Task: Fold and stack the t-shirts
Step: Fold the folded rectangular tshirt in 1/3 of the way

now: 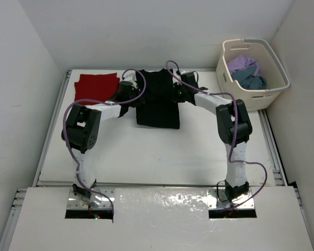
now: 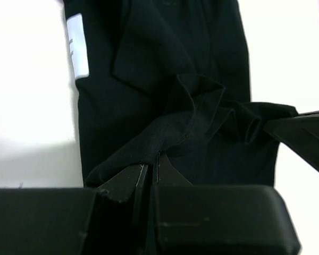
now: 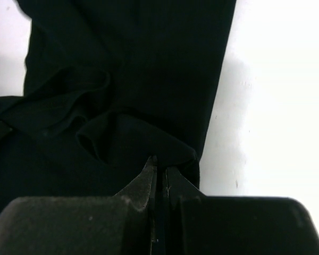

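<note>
The black t-shirt (image 1: 158, 107) lies at the back middle of the table, partly folded lengthwise. My left gripper (image 1: 132, 83) is shut on its left side, about midway along; the wrist view shows the black cloth (image 2: 165, 95) pinched at the gripper (image 2: 151, 166). My right gripper (image 1: 184, 83) is shut on the shirt's right side, about midway along, with cloth (image 3: 133, 79) bunched at the gripper (image 3: 160, 162). The red t-shirt (image 1: 96, 86) lies folded flat at the back left. The lavender-purple t-shirt (image 1: 243, 64) and the dark teal-blue t-shirt (image 1: 251, 79) lie crumpled in the basket.
The cream laundry basket (image 1: 275, 91) stands at the back right corner of the table. White walls close in the back and sides. A white label (image 2: 77, 48) shows on the black shirt's edge.
</note>
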